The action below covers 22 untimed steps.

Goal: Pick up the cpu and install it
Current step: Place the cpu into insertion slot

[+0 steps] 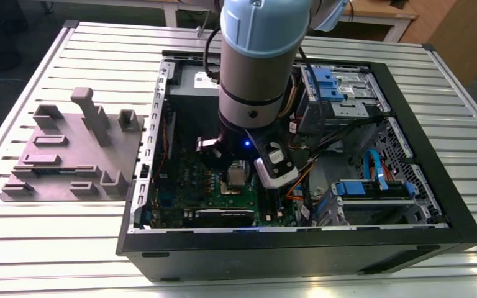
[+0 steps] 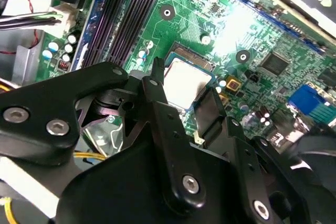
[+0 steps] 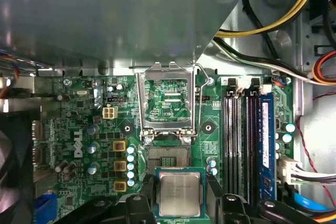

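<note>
The cpu (image 3: 179, 193), a small square chip with a silver-grey metal top, sits between my gripper's (image 3: 180, 183) two black fingers (image 3: 148, 186), which are shut on its opposite edges. It hangs just beside the open dark socket (image 3: 168, 157), whose metal frame (image 3: 168, 103) is tilted up. In the second wrist view the cpu (image 2: 185, 78) partly overlaps the socket (image 2: 195, 56) on the green motherboard (image 2: 262, 35). In the exterior view my arm (image 1: 259, 93) reaches down into the open computer case (image 1: 425, 226).
Long memory slots (image 3: 240, 140) run close beside the socket. The grey power-supply box (image 3: 121, 19) overhangs the board, with yellow and black cables (image 3: 283, 17) at its side. Blue drive bays (image 1: 330, 84) fill the case's far corner. A grey fixture plate (image 1: 72, 149) lies on the slatted table.
</note>
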{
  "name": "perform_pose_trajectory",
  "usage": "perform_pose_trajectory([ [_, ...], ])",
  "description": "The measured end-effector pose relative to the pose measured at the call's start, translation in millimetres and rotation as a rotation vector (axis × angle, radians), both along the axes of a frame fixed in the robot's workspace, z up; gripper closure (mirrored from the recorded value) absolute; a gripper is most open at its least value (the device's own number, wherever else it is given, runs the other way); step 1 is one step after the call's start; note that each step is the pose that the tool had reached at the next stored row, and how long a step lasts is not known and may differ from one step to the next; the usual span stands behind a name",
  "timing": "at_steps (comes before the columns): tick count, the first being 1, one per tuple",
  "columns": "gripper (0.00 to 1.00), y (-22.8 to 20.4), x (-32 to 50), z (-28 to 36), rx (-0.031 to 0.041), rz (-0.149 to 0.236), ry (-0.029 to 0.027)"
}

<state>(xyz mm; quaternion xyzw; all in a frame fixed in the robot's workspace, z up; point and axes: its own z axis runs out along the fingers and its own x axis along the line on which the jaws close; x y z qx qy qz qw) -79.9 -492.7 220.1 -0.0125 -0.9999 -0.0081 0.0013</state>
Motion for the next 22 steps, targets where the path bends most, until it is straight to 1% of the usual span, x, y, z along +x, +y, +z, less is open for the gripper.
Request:
perform_pose_trajectory([
  [6,0.53,-0.1,-2.1,-10.5,0.0002,0.001,0.0017],
  [10,0.53,-0.1,-2.5,-11.3,-0.0002,0.001,0.0019],
  [13,0.53,-0.1,-5.6,-16.7,0.0005,0.014,0.0015],
  [16,0.53,0.0,-7.0,-22.2,0.0034,0.020,0.0014],
  [18,0.53,0.5,-7.0,-24.1,0.0041,0.020,0.0014],
  [22,0.53,2.7,-7.0,-26.4,0.0041,0.020,0.0014],
])
